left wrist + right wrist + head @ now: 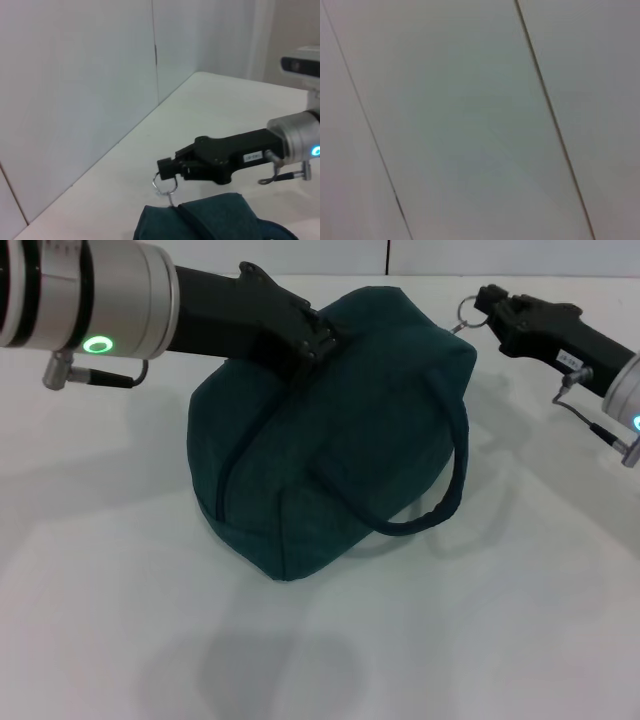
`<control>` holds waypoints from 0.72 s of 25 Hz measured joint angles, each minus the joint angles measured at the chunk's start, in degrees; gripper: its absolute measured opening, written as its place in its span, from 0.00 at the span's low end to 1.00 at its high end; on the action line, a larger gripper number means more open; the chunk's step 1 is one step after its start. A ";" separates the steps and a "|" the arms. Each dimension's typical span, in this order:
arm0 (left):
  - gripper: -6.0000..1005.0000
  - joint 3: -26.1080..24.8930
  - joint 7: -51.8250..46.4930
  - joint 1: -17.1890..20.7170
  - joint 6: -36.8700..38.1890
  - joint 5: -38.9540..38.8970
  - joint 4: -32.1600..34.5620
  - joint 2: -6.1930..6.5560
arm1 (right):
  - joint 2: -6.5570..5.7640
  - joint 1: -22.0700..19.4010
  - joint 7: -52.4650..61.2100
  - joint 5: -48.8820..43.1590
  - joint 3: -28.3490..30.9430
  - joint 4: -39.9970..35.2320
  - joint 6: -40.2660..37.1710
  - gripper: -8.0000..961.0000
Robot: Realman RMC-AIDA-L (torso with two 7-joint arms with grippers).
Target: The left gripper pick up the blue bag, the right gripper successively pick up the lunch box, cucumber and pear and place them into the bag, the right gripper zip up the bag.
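Note:
The blue bag (330, 450) stands on the white table (120, 570), its top seam drawn together, and one loop handle (445, 495) hangs down its front. My left gripper (313, 344) reaches in from the left and is shut on the fabric at the bag's top. My right gripper (487, 302) is at the bag's far right end, shut on the ring zip pull (467, 310). The left wrist view shows the right gripper (165, 167) pinching the ring zip pull (164, 184) just above the bag (215, 220). The lunch box, cucumber and pear are out of view.
Pale wall panels (75, 100) run along the table's far edge (400, 276), close behind the bag. The right wrist view shows only the wall panels (470, 125). Bare table surface lies in front of the bag.

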 joint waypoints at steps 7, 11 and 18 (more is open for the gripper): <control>0.04 0.25 2.35 0.07 -1.82 -1.93 -1.62 -0.09 | -0.13 -2.04 -0.79 2.91 0.08 -0.07 -2.92 0.20; 0.04 -0.94 4.21 0.16 -3.54 -7.01 -4.36 -0.06 | -0.42 -3.15 -1.29 2.96 0.48 -0.38 -4.56 0.34; 0.16 -4.23 11.23 1.13 -7.43 -15.92 -10.72 -0.04 | -1.71 -7.07 -2.53 2.56 3.14 -2.67 -8.52 0.61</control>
